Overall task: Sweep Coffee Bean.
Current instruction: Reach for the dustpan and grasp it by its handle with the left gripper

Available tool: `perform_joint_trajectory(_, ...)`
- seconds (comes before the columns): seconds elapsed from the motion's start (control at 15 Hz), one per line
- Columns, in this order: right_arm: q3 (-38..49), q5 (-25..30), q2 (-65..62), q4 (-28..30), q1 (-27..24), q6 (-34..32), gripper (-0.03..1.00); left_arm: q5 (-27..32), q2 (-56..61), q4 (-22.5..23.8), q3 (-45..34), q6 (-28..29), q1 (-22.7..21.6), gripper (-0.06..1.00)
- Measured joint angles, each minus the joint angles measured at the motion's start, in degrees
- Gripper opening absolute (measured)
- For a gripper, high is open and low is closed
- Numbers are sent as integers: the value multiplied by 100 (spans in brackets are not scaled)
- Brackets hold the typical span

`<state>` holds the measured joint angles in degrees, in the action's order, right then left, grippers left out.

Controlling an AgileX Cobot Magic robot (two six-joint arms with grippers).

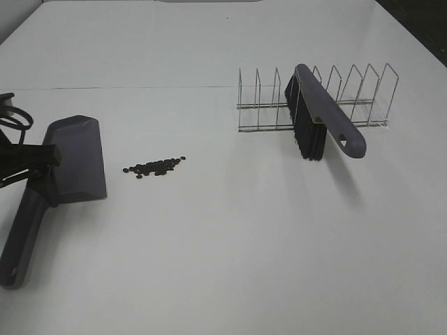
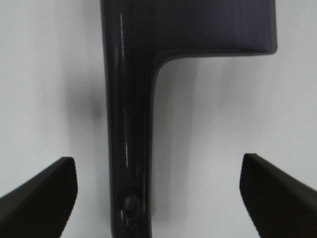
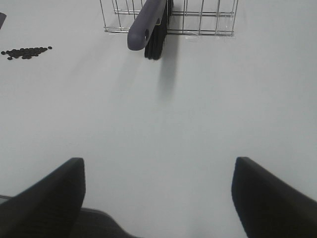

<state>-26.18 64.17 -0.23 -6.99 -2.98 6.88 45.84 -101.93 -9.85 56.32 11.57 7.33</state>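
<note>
The coffee beans (image 1: 155, 167) lie in a small dark cluster on the white table, just right of the purple-grey dustpan (image 1: 73, 160). The dustpan lies flat with its handle toward the front left. My left gripper (image 1: 33, 167) hovers over the top of that handle, open. In the left wrist view the handle (image 2: 129, 124) runs between the spread fingers (image 2: 44, 198) without touching them. The purple brush (image 1: 325, 115) with black bristles leans in the wire rack (image 1: 363, 94) at the right. My right gripper (image 3: 158, 198) is open and empty, well short of the brush (image 3: 146, 27) and the beans (image 3: 27, 51).
The wire rack (image 3: 198, 20) has several upright dividers and stands behind the brush. The white table (image 1: 230, 251) runs to a seam line at the back. The dark room edge shows at the far right corner.
</note>
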Motion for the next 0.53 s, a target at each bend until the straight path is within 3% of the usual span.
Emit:
perform_joint_trajectory(0.33, 0, 0, 0, 0, 0, 0, 76, -34, -453, 372, 149, 361, 0, 81)
perform_joint_trajectory(0.53, 0, 0, 0, 0, 0, 0, 76, -350, -464, 413, 172, 447, 0, 81)
